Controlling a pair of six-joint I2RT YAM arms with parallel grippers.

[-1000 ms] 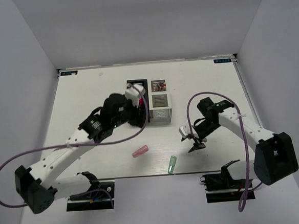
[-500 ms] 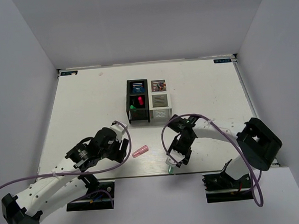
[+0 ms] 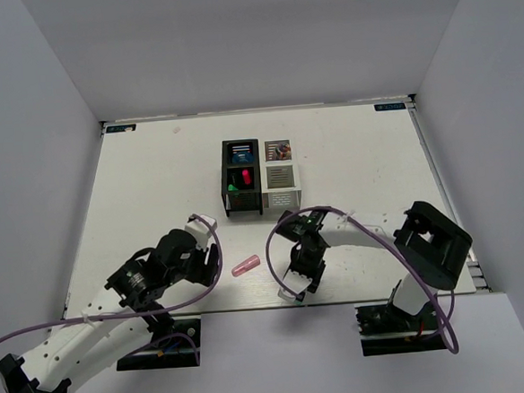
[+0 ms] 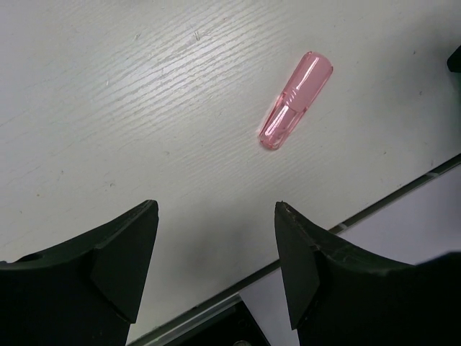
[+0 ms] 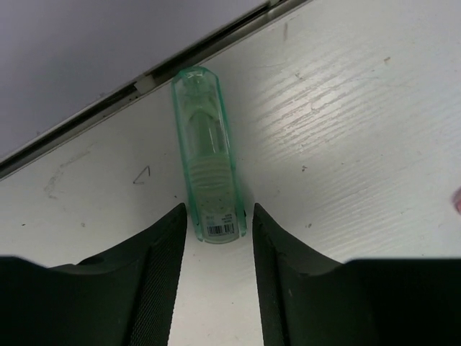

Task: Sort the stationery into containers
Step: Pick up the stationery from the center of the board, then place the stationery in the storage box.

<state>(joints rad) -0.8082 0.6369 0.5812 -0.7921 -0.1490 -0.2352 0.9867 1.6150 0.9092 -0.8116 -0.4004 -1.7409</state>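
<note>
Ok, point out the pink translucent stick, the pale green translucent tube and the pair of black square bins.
pink translucent stick [image 4: 295, 101]: left wrist view, mid-body.
pale green translucent tube [image 5: 209, 158]: right wrist view, mid-body.
black square bins [image 3: 224, 186]: top view, left outer wall.

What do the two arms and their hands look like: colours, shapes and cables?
The left arm and the right arm have white links, black joints and black bases. A purple cable loops loosely along each. The left hand and the right hand each end in two black, wedge-shaped fingers.
</note>
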